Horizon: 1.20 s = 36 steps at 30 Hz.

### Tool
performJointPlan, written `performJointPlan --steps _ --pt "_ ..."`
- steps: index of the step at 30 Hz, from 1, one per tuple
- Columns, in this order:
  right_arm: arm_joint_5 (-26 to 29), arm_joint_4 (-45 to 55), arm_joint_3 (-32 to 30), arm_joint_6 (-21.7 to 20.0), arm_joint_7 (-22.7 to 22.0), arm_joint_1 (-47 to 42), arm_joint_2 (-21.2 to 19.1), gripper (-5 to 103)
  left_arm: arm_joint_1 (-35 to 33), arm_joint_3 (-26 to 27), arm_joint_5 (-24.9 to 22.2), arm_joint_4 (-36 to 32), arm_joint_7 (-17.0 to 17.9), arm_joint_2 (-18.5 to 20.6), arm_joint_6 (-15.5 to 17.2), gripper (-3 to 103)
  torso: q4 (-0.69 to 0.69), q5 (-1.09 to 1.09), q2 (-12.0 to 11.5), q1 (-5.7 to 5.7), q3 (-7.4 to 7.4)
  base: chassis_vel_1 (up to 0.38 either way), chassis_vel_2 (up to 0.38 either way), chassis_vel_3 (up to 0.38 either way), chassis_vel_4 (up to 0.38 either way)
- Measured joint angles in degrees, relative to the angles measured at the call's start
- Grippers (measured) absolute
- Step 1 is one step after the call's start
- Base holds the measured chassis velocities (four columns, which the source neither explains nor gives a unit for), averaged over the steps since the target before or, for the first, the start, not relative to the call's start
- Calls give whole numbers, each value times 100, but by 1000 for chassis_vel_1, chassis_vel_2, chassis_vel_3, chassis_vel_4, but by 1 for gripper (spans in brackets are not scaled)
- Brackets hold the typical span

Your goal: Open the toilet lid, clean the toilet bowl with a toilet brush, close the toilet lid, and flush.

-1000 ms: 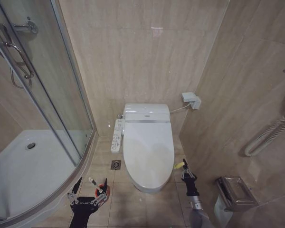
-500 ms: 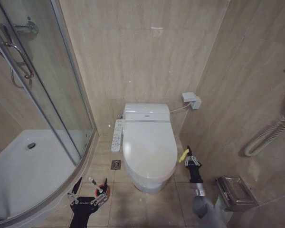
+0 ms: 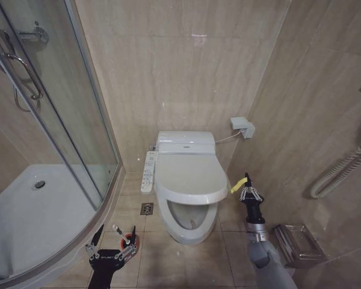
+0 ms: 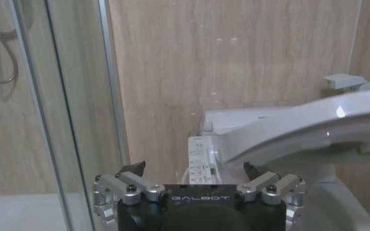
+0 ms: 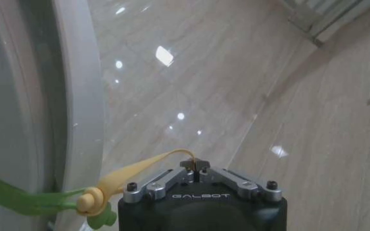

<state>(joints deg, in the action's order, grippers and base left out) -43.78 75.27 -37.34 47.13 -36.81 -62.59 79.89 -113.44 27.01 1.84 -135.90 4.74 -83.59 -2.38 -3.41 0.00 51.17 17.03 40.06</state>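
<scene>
**Toilet lid partway up, pulled by a yellow strap**

Toilet lid point(image 3: 191, 179) first, from our head camera: it is tilted up off the toilet bowl point(image 3: 189, 220), whose stained inside shows beneath the raised front edge. Our right gripper point(image 3: 247, 183) sits just beside the lid's right rim, pinching a yellow strap point(image 3: 235, 186) that runs to the lid; we judge the strap is there to give us something to pull on. Our left gripper point(image 3: 112, 243) waits low by the shower tray point(image 3: 24, 217), fingers spread apart and holding nothing, right over the toilet brush point(image 3: 123, 234) in its red holder point(image 3: 134, 240).

From our left wrist, the left fingers point(image 4: 128, 174) stand open; the lid point(image 4: 300, 127) slopes upward well beyond them.

From our right wrist, the fingers meet clenched on the strap point(image 5: 130, 171), which is knotted to a green loop point(image 5: 18, 199) by the lid's rim point(image 5: 75, 115).
</scene>
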Motion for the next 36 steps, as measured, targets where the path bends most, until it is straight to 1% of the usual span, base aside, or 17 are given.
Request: performJointPlan --steps 3,12,23,27,36 --pt "270 83 -1 -13 161 44 -7 1 0 0 0 0 0 0 0 99 0 0 0 0 0 0 0 0 0" --pt "616 32 5 -138 346 281 76 1 0 0 0 0 0 0 0 99 0 0 0 0 0 0 0 0 0" --pt "718 -57 -13 -196 380 481 118 1 0 0 0 0 0 0 0 99 0 1 0 0 0 0 0 0 0" --pt "830 7 1 -447 468 485 141 1 0 0 0 0 0 0 0 99 0 0 0 0 0 0 0 0 0" --pt "947 54 28 -570 529 488 156 1 0 0 0 0 0 0 0 99 0 1 1 -2 0 0 0 0 0"
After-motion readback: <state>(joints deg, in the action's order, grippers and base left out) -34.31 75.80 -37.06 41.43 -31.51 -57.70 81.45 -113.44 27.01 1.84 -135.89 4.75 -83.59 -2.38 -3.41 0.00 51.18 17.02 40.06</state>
